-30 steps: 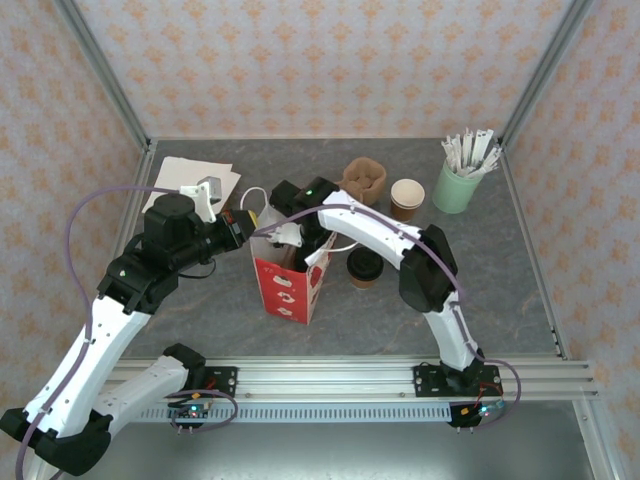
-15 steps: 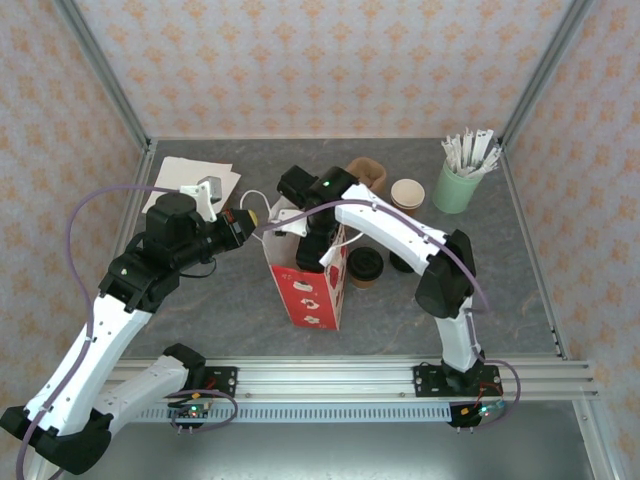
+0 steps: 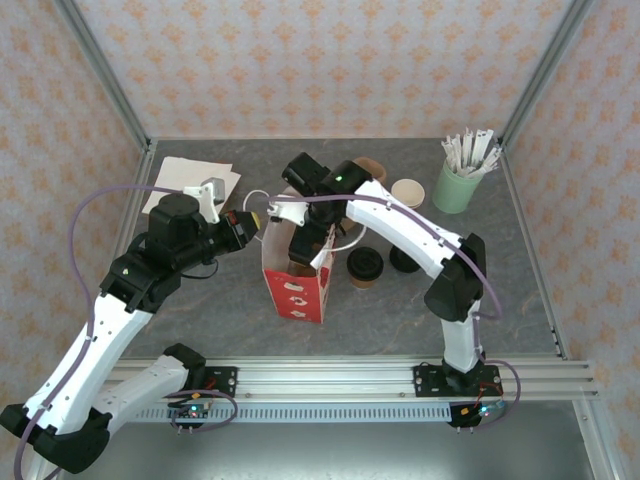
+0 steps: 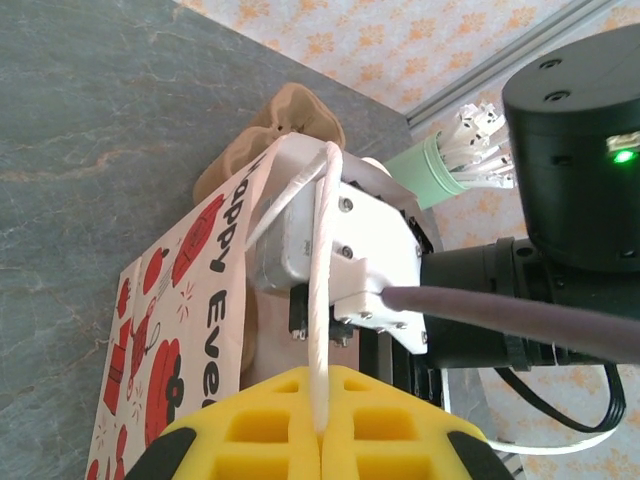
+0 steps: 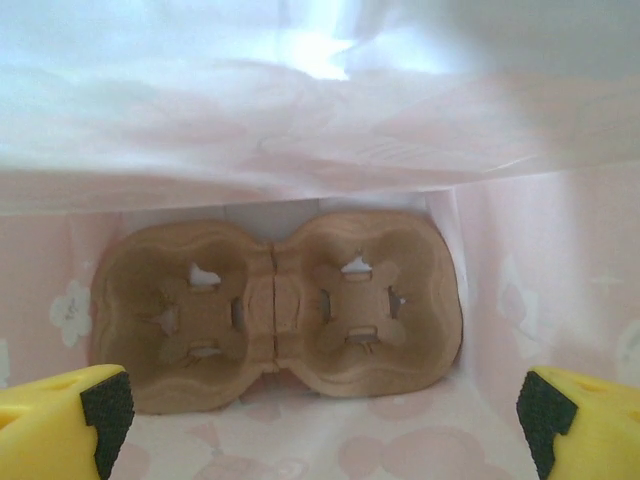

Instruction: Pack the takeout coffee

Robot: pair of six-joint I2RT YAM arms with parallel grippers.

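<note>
right gripper point(image 5: 320, 410) sat jaws spread and empty down inside the bag point(image 3: 296, 293) over the carrier point(image 5: 275, 305), left gripper point(image 4: 320, 445) clamped on the bag handle point(image 4: 321, 300), so the upright takeout coffee point(image 3: 365, 266) stood outside the bag, just right of the right gripper, nearer that arm.

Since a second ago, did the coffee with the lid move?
No. The coffee sits in the same spot on the table as before, just as far from the green cup.
</note>
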